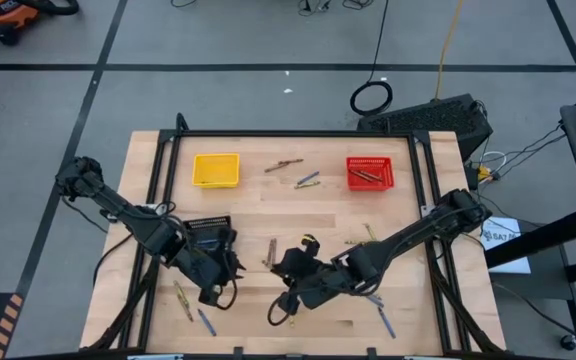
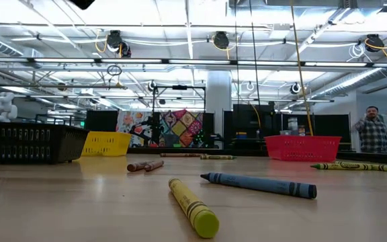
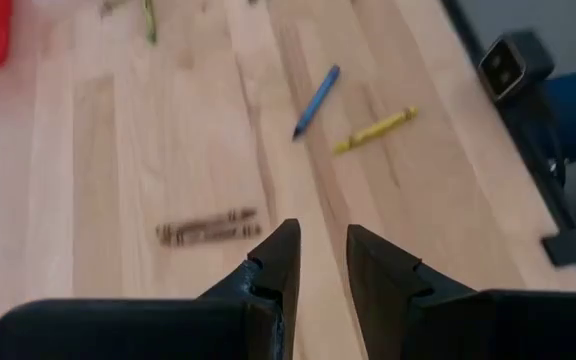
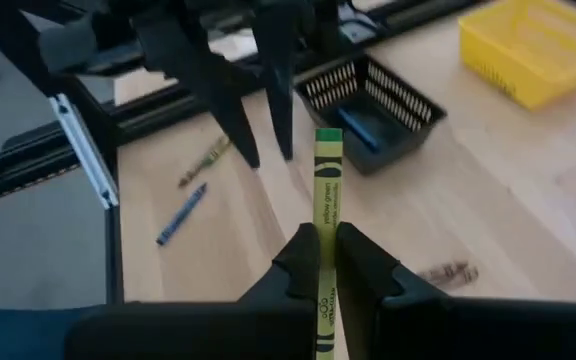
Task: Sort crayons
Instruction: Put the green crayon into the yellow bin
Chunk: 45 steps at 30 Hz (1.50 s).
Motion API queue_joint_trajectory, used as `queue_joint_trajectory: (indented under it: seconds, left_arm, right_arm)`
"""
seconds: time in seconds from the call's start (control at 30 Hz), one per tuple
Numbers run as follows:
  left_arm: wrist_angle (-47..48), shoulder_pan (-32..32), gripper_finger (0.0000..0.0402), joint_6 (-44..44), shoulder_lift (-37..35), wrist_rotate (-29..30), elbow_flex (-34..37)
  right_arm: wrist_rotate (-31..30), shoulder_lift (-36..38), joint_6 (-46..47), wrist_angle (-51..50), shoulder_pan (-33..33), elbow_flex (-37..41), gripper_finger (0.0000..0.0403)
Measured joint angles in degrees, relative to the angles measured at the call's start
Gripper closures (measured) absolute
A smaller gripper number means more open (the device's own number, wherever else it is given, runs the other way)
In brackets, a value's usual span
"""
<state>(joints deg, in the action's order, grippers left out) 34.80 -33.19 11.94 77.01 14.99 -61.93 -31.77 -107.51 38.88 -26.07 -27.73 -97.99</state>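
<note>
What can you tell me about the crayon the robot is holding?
The yellow-green crayon is a thin stick in a paper wrapper with dark print. The right gripper pinches it between both dark fingers, and one end juts forward past the fingertips. It hangs above the wooden table, touching nothing else, pointing toward the black basket.

left end effector (image 3: 318,262) slightly parted, right end effector (image 4: 328,262) clamped

One camera looks straight down on the whole desk (image 1: 288,215); another sits at desk level, facing across into the room. Each wrist camera looks close past its own tool, and the black basket (image 1: 206,234) shows in the high, low and right wrist views.
</note>
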Motion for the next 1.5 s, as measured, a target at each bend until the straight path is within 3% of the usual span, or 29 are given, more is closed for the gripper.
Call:
queue_joint_trajectory:
  seconds: [0.53,0.73,0.9,1.5]
  left_arm:
    - [-21.19,0.17,0.0317,-0.82,0.0,0.49,0.0]
    - [-26.71,0.21,0.0317,-0.65,0.0,8.25,0.02]
    - [-30.99,0.43,0.0317,-0.42,0.0,9.35,0.01]
    - [-34.55,2.09,0.0317,0.63,0.0,6.95,0.0]
  right_arm:
    - [0.09,5.17,-18.32,11.96,-0.31,-0.01,0.0403]
    - [0.24,5.15,-19.41,11.63,-0.79,-0.01,0.0403]
    - [0.24,5.15,-20.12,11.65,-0.79,-0.01,0.0403]
    - [0.11,5.15,-24.02,14.78,-0.76,-0.01,0.0403]
